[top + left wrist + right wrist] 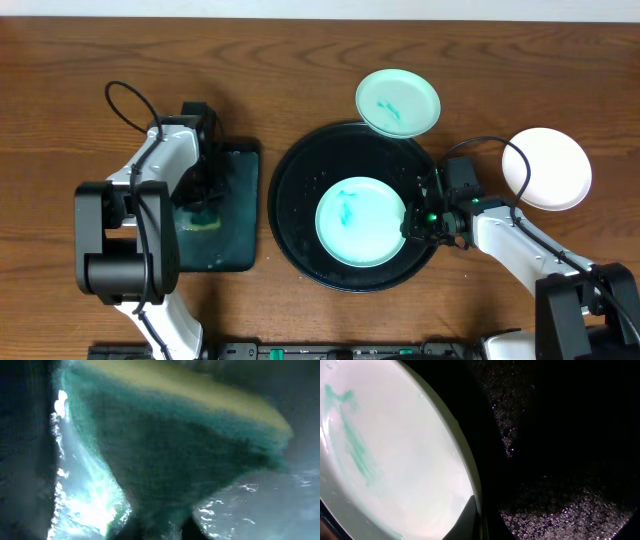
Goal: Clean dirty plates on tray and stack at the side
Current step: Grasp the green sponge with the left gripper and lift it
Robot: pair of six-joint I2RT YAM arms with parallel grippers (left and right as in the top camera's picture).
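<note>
The sponge (165, 460) is under the closing left gripper (205, 208), which is pointed straight down over the small tray (240, 250), probably so it can be lifted for wiping. The plate (360, 220) lies in the black tray (290, 200) just left of the right gripper (415, 222). That gripper is stretched in low and seems closed on the rim, presumably to steady it.

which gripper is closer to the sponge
Left. The left gripper is closing on the sponge on the rectangular tray; the right gripper is far off, at the rim of the mint plate in the black tray.
</note>
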